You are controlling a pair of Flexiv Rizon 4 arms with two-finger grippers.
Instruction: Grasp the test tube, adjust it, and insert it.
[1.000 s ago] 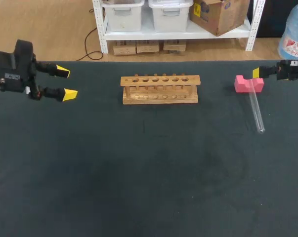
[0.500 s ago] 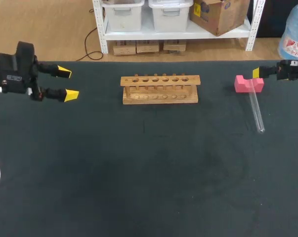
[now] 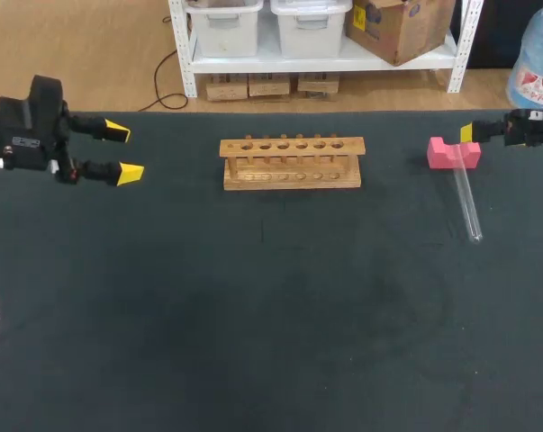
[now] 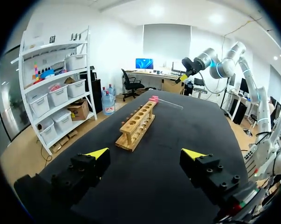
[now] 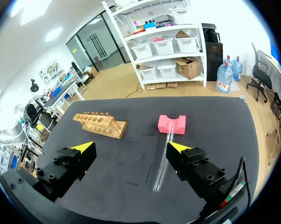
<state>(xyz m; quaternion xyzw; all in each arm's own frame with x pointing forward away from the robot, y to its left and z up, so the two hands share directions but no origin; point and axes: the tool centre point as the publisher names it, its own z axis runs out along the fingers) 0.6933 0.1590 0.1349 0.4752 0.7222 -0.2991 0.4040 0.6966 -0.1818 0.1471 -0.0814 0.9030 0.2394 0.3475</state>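
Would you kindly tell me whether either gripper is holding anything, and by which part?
Nothing is held. The left gripper and right gripper are open and empty; the test tube lies on the table, one end on the pink block.

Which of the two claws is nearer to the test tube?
The right claw, close to the pink block and the test tube; the left claw is far off, beyond the wooden rack.

Right gripper [image 3: 470,133]: cut off by the head view's edge; one yellow tip shows, the other finger is hidden.
Left arm [image 3: 14,137]: cut off at the head view's edge behind the wrist.
Test tube [image 4: 170,103]: in the left wrist view, too thin and far to tell its ends.
Pink block [image 4: 154,98]: there only a small blur.
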